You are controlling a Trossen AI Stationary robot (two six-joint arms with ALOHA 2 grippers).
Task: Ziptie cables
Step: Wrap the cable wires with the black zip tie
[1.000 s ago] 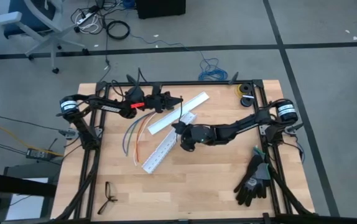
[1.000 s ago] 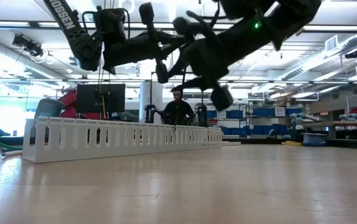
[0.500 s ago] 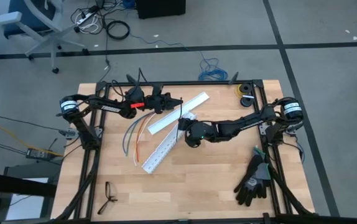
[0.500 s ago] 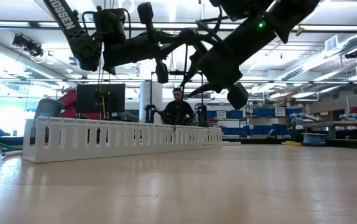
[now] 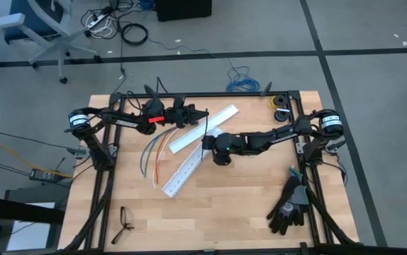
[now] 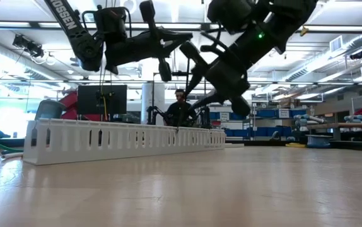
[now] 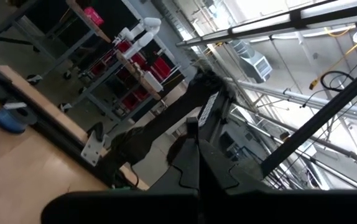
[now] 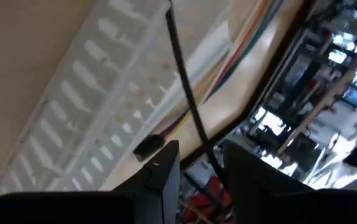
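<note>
I see the desk (image 5: pixel 246 205) carrying one white slotted duct and one plain white strip. My left end effector (image 5: pixel 198 115) is closed, holding the ziptie at its end, the cables lying on the desk. My right end effector (image 5: pixel 205 142) is part-open at the ziptie (image 8: pixel 185 87), its long axis pointing toward the left end effector just beside it. No containers noted.

Left gripper (image 5: pixel 198 114) closed, raised at table rear; right gripper (image 5: pixel 205 142) part-open, extended toward centre.
</note>
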